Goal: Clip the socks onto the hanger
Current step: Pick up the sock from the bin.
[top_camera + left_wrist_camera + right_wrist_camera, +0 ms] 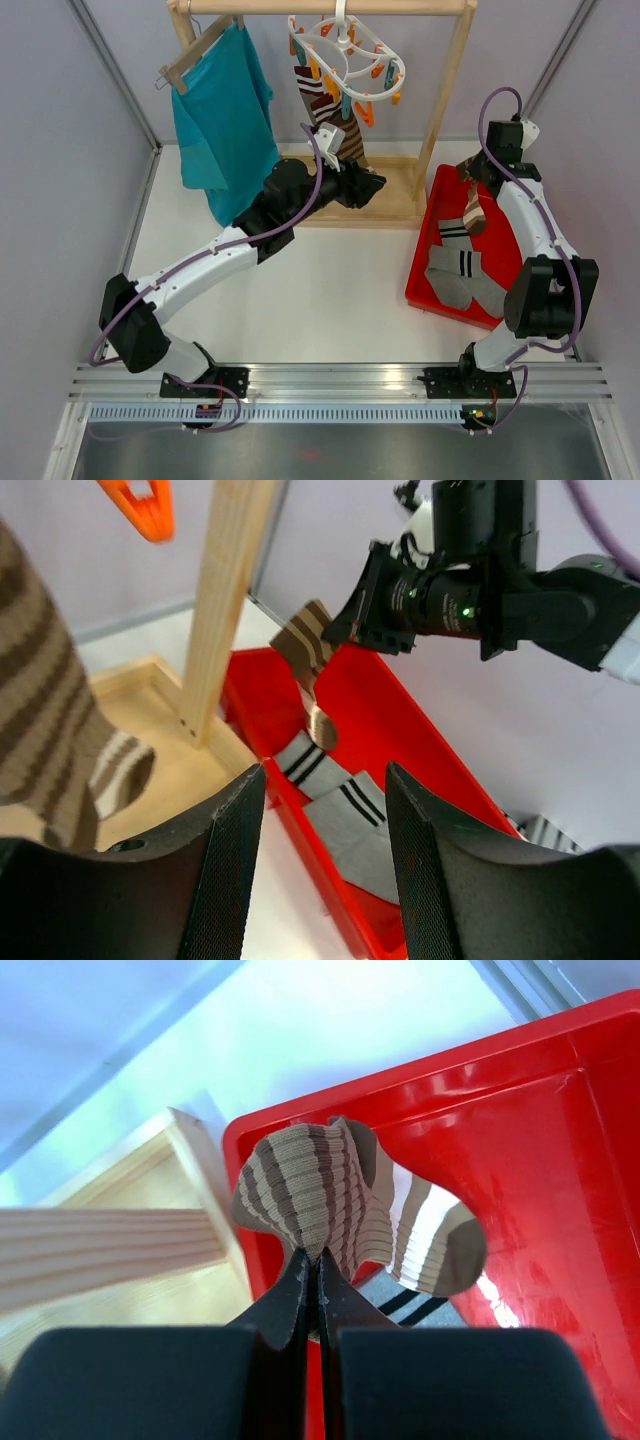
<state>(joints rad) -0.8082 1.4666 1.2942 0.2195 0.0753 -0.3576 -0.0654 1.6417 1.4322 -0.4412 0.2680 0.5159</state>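
Pale grey walls enclosed a white bench (330, 290), at the far side of which stood a wooden rack frame (447, 100). From its top rail hung the hanger (352, 52), a white looped ring with orange and teal clips (366, 112) dangling beneath. A teal shirt (222, 120) hung to its left on a separate wooden hanger. At least one dark striped sock (318, 95) was already pinned under the clips.

A red tray (420, 250) sat on the bench beside the rack base, to the right. Two taupe-grey socks (458, 272), banded dark and white near the cuff, lay flat in it.

The right gripper (318, 1285) had its jaws shut tight on a fold of a brown-and-tan sock (330, 1200). That sock hung bunched over the far end of the tray, its loose end drooping. The left gripper (325, 870) stood near the rack base, just beside the hanging sock, with its jaws apart and nothing between them.

Assessment: the socks are light, limp ribbed knit, neither slippery nor fragile, and will sag and fold wherever unsupported. The best hold is judged to be close to the cuff, so that a short flat edge stands free for a clip to bite. The present pinch appeared to gather the fabric in a bunch. The edge may therefore reach the clip doubled over.
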